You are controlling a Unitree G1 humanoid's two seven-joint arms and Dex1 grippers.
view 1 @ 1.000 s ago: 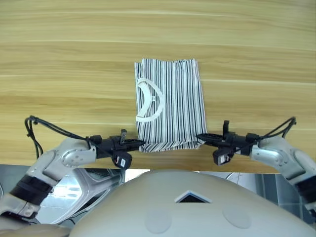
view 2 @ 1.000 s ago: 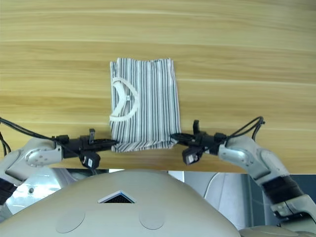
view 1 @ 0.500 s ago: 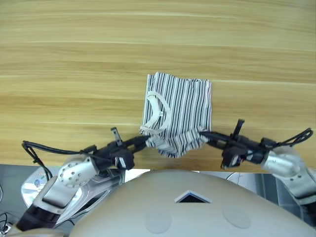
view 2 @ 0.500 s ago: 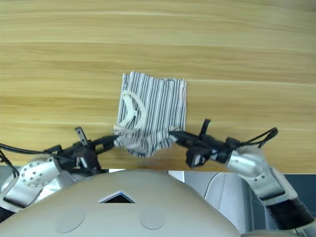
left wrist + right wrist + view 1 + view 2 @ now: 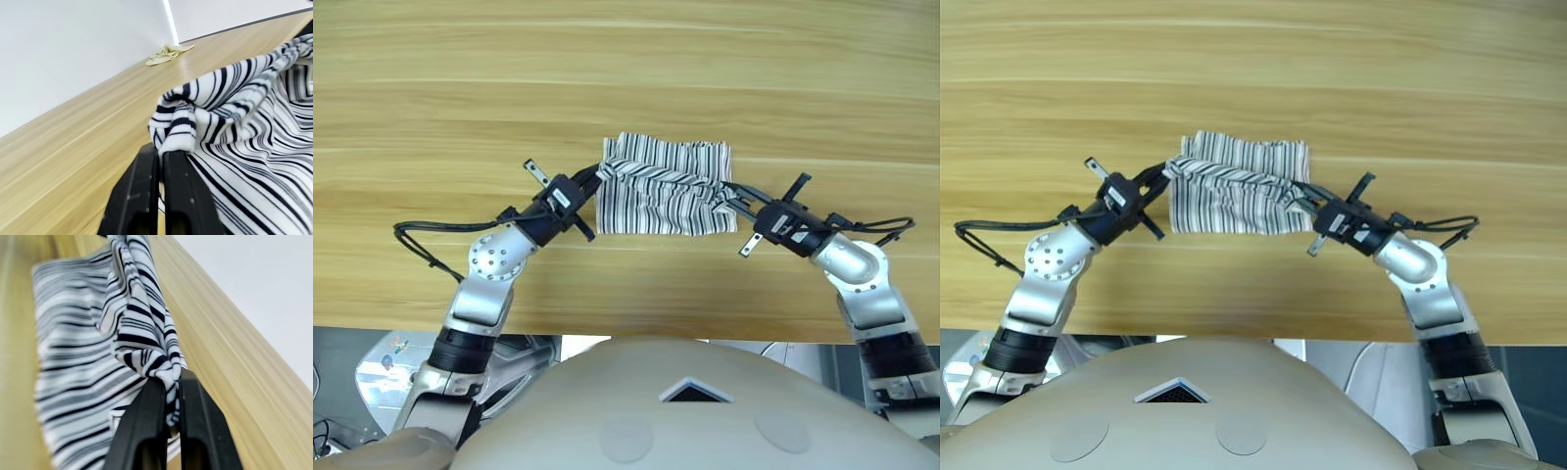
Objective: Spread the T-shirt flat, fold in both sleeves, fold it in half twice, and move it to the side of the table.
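T-shirt (image 5: 658, 206) lies mid-table (image 5: 626, 69), partly folded, long axis running left to right. Left gripper (image 5: 598, 177) is clamped on its left corner, right gripper (image 5: 728, 192) on its right corner. The shirt's far edge lies just beyond both jaws, and both arms are equally near.

Bright, even, diffuse light covers the wooden table (image 5: 431, 98), where shadows are faint and soft-edged.
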